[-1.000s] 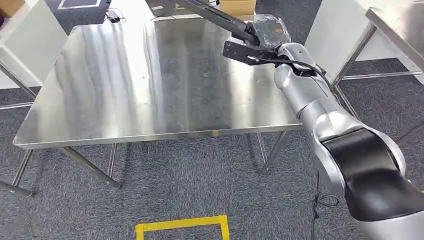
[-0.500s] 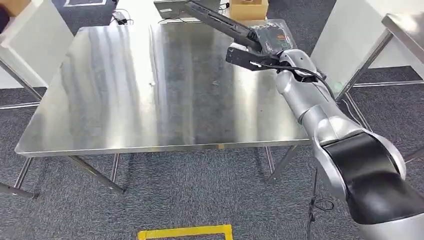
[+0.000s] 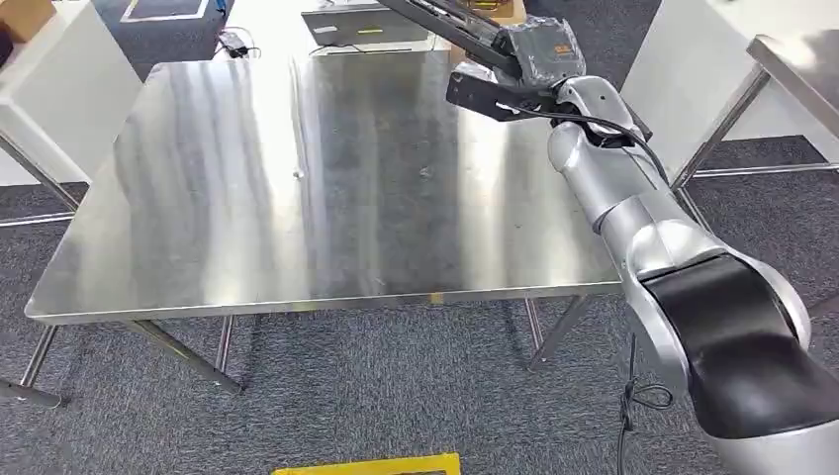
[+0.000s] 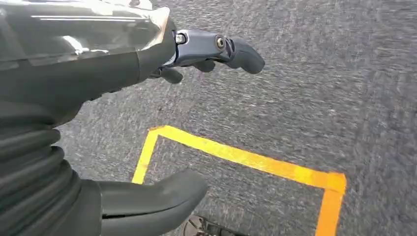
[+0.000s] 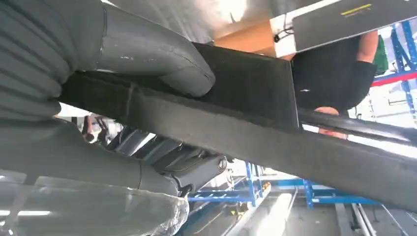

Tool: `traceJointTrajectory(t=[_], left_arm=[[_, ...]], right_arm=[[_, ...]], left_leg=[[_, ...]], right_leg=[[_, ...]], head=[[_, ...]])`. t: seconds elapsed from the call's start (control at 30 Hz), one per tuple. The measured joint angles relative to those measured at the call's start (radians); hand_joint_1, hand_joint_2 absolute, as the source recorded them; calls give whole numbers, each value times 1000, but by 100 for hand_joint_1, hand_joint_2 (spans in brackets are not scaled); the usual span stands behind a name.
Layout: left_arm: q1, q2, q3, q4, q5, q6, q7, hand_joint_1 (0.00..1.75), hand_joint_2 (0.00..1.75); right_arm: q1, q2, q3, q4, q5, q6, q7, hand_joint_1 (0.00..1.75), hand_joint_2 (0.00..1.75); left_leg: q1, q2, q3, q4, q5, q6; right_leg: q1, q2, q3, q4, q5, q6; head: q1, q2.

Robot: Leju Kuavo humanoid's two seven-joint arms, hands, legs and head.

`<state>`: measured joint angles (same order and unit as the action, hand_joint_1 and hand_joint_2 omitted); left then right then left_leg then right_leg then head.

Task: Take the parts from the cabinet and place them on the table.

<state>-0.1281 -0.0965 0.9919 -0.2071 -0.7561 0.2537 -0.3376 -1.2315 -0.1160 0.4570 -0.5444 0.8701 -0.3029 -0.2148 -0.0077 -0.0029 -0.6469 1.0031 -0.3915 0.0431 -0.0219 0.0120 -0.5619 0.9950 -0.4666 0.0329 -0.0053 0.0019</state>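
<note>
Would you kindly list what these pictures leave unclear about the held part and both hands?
- Long dark part: its far end is cut off by the head view's top edge.
- Right robot hand: plastic wrap blurs its fingers in the head view.
- Left robot hand: holds nothing; hangs over the carpet.

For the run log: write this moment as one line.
right hand: grips long black part above far edge of steel table | left hand: holds nothing, over carpet | part: not yet placed

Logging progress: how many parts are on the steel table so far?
0. The steel table is bare; the one long black part is gripped by the right hand above its far edge.
</note>
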Motion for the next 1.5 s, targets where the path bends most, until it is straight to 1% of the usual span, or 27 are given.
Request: traceJointTrajectory(t=[0.07,0.1,0.13,0.2,0.23,0.27,0.3,0.33,0.4,0.43,0.47,0.53,0.6,0.63,0.67,0.73,0.77,0.8,0.83,0.9,0.93,0.97,1.03,1.1,1.13,1.17,1.5], left_arm=[[-1,0,0,0,-2,0,0,0,175],[0,-1,0,0,-5,0,1,0,175],[-3,-3,-1,0,-8,-1,2,0,175],[-10,-3,-2,0,-8,-2,3,0,175],[-10,-3,-2,0,-8,-3,4,0,175],[-10,-3,-2,0,-8,-3,4,0,175],[-11,-4,-2,0,-9,-3,6,0,175],[-11,-5,-2,0,-9,-3,7,0,175],[-13,-5,-3,0,-10,-3,7,0,175],[-14,-4,-3,0,-10,-3,7,0,175],[-14,-4,-3,0,-10,-3,7,0,175],[-14,-4,-3,0,-10,-3,5,0,175],[-13,2,-2,-2,-9,-9,-12,0,175],[-12,0,-2,-1,-9,-12,-15,0,175],[-13,1,-3,-1,-9,-16,-16,0,175],[-14,3,-3,-1,-11,-21,-19,0,175],[-13,3,-3,-1,-13,-22,-19,0,175],[-13,3,-3,-1,-14,-23,-19,0,175],[-13,3,-3,-2,-17,-24,-19,0,175],[-12,6,-3,-2,-22,-24,-19,0,175],[-12,5,-3,-2,-26,-24,-18,0,175],[-12,6,-3,-2,-27,-23,-19,0,175],[-12,5,-3,-2,-30,-24,-16,0,175],[-12,6,-3,-3,-31,-24,-15,0,175],[-12,3,-3,-3,-31,-23,-14,0,175],[-13,2,-3,-3,-33,-24,-12,0,175],[-13,3,-3,-3,-42,-36,-42,0,175]], right_arm=[[0,-3,0,-8,1,0,6,175,175],[1,-5,0,-13,2,0,8,175,175],[-1,-5,1,-14,4,0,8,175,175],[4,-9,2,-14,8,2,8,175,175],[13,-10,3,-14,11,3,8,175,175],[22,-9,5,-14,20,4,13,175,175],[31,-7,8,-14,30,4,18,175,175],[36,-5,13,-14,37,3,24,175,175],[39,-1,21,-14,42,2,26,175,175],[39,1,23,-14,42,2,26,175,175],[42,4,25,-14,42,2,26,175,175],[47,7,28,-14,57,3,36,175,175],[62,42,47,-7,139,6,102,175,175],[77,70,63,0,183,-4,129,175,175],[96,101,81,9,207,-9,139,175,175],[135,138,99,25,225,-11,147,175,175],[148,152,104,32,226,-11,149,175,175],[156,157,106,36,227,-10,149,175,175],[158,163,108,39,229,-7,150,175,175],[155,168,109,39,241,7,148,175,175],[154,168,108,38,244,11,146,175,175],[151,167,108,38,246,12,146,175,175],[154,166,107,38,252,14,143,175,175],[157,164,103,37,254,14,142,175,175],[156,159,100,38,256,14,142,175,175],[155,159,99,37,261,14,143,175,175],[191,161,100,68,367,8,195,175,175]], left_leg=[[-1,0,7,-10,-1,6],[6,0,17,-24,4,9],[4,0,20,-28,4,14],[1,-1,21,-27,2,23],[0,-3,22,-27,1,25],[0,-4,23,-26,-1,26],[-1,-6,26,-26,-3,25],[-1,-6,27,-23,-6,24],[-1,-7,28,-8,-17,17],[-11,-7,20,8,-28,10],[-8,-7,20,10,-31,7],[-3,-7,20,7,-32,2],[1,-5,14,17,-43,-12],[2,-4,7,46,-64,-22],[7,-4,-20,110,-98,-31],[16,-4,-105,265,-160,-44],[19,-4,-133,304,-164,-47],[22,-4,-136,292,-145,-48],[24,-2,-116,239,-107,-49],[29,0,-31,70,-20,-48],[30,0,2,10,-19,-48],[21,-3,13,4,-24,-41],[14,-4,11,10,-26,-30],[16,-3,21,-3,-18,-11],[6,-3,20,-4,-21,-18],[5,-5,20,0,-20,-15],[-6,-7,19,0,-20,-1]], right_leg=[[5,-1,4,-8,-2,14],[4,-4,-7,12,-14,15],[4,-5,-31,55,-34,11],[5,-5,-121,222,-96,-4],[5,-5,-165,296,-114,-3],[7,-5,-188,324,-111,3],[6,-5,-184,301,-88,13],[6,-5,-160,238,-53,23],[5,-7,-80,52,30,38],[6,-8,-56,13,39,31],[5,-8,-57,14,40,20],[11,-7,-57,15,39,7],[-3,-6,-47,5,45,-6],[-4,-4,-43,3,42,-12],[-4,0,-40,3,41,-19],[-4,3,-39,5,40,-20],[-4,3,-39,5,39,-21],[-5,1,-39,5,38,-21],[-5,-1,-39,6,36,-19],[-9,-3,-34,6,32,-13],[-6,-6,-32,5,30,-10],[1,-5,-37,6,28,-3],[-2,-5,-34,2,30,5],[3,-5,-35,0,26,21],[1,-8,-29,4,31,15],[2,-10,-27,-5,26,4],[-5,-12,-19,-20,35,16]], head=[[2,0],[3,0],[1,0],[4,0],[4,0],[4,0],[3,0],[4,0],[4,0],[3,0],[1,0],[3,0],[4,0],[2,0],[2,0],[2,0],[2,0],[2,0],[2,0],[2,0],[2,0],[3,0],[3,0],[4,0],[5,0],[4,0],[5,0]])
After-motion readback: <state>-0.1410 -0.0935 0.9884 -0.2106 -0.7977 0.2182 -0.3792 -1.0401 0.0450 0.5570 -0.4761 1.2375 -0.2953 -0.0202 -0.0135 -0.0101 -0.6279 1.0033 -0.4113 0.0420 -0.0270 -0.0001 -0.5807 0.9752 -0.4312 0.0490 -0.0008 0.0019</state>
